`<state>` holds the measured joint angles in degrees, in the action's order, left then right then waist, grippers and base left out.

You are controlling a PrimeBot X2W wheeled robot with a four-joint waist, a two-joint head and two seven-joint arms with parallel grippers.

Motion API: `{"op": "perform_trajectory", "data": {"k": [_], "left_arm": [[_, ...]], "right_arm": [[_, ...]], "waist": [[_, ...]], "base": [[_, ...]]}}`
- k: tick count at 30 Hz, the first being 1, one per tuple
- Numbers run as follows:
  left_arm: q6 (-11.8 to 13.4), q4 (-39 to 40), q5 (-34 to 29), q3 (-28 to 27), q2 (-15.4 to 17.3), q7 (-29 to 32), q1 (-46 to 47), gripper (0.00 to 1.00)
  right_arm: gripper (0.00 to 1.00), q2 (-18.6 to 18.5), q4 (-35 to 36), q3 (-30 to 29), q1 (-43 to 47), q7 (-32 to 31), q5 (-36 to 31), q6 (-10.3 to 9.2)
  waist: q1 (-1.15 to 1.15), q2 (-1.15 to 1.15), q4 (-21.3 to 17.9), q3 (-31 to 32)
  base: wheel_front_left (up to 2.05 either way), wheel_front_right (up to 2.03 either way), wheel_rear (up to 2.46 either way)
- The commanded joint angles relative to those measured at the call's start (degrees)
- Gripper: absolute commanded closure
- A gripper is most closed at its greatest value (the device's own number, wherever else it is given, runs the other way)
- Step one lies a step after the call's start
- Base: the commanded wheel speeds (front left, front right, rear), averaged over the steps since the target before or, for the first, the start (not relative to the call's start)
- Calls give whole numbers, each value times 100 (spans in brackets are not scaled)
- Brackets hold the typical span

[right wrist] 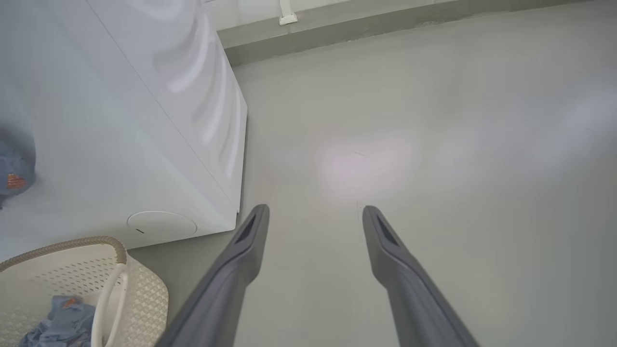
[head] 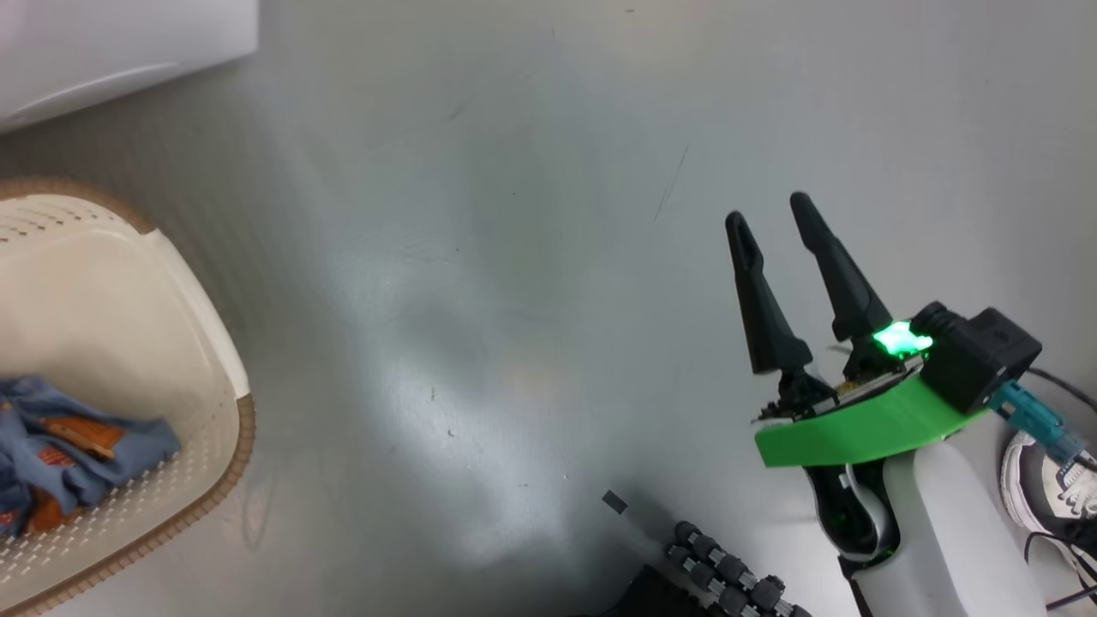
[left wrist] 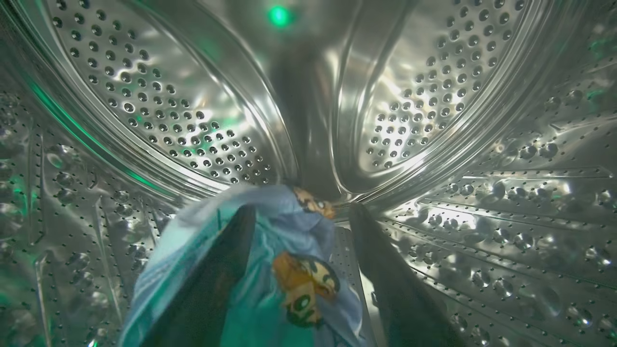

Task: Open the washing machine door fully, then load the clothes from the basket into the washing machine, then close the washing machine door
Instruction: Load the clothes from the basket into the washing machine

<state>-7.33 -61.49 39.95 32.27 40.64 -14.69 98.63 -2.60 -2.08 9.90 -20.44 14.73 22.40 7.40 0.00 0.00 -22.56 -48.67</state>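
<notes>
One clothes bundle (left wrist: 282,231) lies loose within the spread-open left claw (left wrist: 301,208), inside the drum (left wrist: 159,111).

Green glare inside the washing machine (left wrist: 159,106); floor (head: 480,428) sheen hazy.

The head camera looks steeply down on the grey floor (head: 531,283) just right of the basket (head: 242,428), whose rim cuts that view's left edge; a corner of the washing machine (head: 103,51) shows beyond the basket. The left wrist camera sits inside the drum (left wrist: 159,96), very close, facing its back wall along its own fingers (left wrist: 207,289). The right wrist camera looks low across the floor past the basket, sharing basket, machine body and floor with the head view.
</notes>
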Motion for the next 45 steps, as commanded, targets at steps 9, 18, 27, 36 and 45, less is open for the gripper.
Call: {"op": "perform_trajectory", "data": {"k": [9,18,27,36,45], "left_arm": [[-15,302,176,288,208,-29,-390,0],[-15,852,335,155,17,-30,-1165,0],[-15,1681,25,-453,-361,-30,-2478,0],[50,2799,-678,-1432,-873,-30,-4190,0],[332,4056,-1333,-2555,-1564,-30,-5880,0]], "right_arm": [[0,-28,43,-178,25,27,-106,9],[0,-28,29,-386,-19,27,-405,9],[0,-28,-11,-592,22,27,-704,9],[0,-28,-89,-707,143,27,-873,9],[0,-28,-178,-746,282,27,-914,9]], "waist": [[0,0,270,272],[0,0,771,500],[0,0,1314,792],[0,0,1669,1194],[0,0,1899,1577]], "base": [[0,0,0],[0,0,0],[0,0,0],[0,0,0],[0,0,0]]}}
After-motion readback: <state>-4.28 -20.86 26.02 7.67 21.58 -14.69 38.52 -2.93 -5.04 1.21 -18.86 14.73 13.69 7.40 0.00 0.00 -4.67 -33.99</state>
